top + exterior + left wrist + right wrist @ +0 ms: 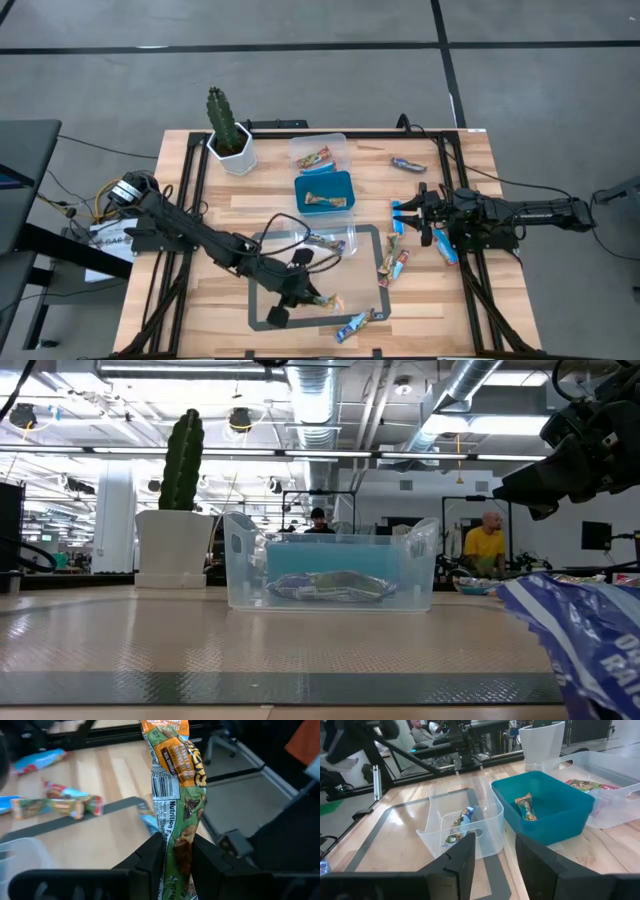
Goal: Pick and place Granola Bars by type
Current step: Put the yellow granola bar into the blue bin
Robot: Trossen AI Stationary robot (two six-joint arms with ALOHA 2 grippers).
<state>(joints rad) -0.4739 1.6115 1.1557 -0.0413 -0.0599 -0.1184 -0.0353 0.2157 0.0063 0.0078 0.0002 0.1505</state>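
Two robot arms work over a wooden table (270,205) scattered with granola bars. The left pincer (318,297), high over the grey mat (262,300) near the table's front edge, is clamped on a green-and-orange bar (176,795); the left wrist view shows the wrapper pinched between the two dark fingers (150,857) and standing up out of them. The right pincer (400,216) hangs over the right side of the table, pointing toward the tubs; its fingers (462,857) stand partly apart with nothing between them in the right wrist view.

Three tubs run in a line down the middle of the table. The clear tub (340,143) nearest the back, beside the potted cactus (228,130), holds a red-and-green bar (314,158). The blue tub (343,182) in the middle holds a brown-gold bar (327,201). The clear tub (352,238) on the mat holds one bar with a blue wrapper (461,823).

Loose bars lie elsewhere: one blue bar (407,162) near the back right, several blue bars (445,245) under and beside the right arm, a pair of red-and-green bars (394,265) just right of the mat, and one blue bar (356,323) at the mat's front corner. A crumpled blue wrapper (585,640) fills the lower right of the low view, where people show in the room behind the table.
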